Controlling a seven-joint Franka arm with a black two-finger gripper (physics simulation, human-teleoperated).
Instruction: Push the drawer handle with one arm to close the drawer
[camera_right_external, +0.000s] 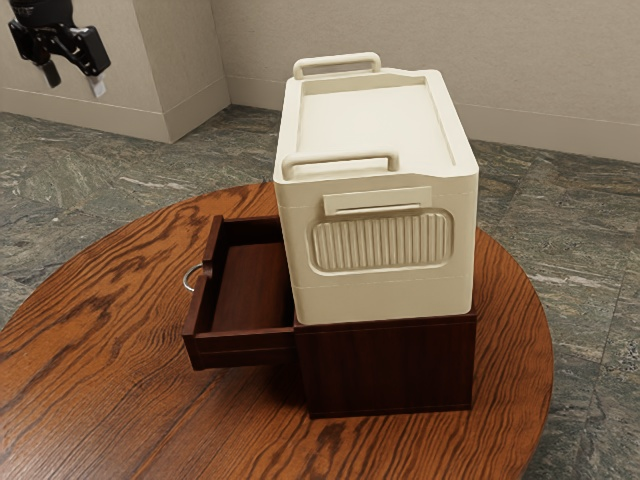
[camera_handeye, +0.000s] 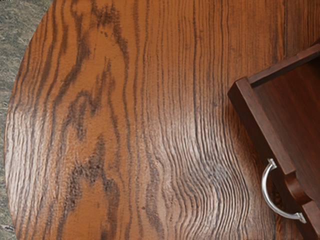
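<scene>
Below the claw (camera_right_external: 75, 82), off to one side | drawer (camera_right_external: 242, 350) stood open, well apart, silver handle (camera_handeye: 265, 192) outermost | claw was spread

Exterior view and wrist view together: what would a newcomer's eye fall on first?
The big cream box, sitting on the dark wooden cabinet. Then the drawer, pulled out toward the exterior view's left, with a curved silver handle on its front. Last, the black gripper in the exterior view's upper left corner, fingers apart.

Soft, bright light; pale sheen on table (camera_handeye: 212, 172).
</scene>
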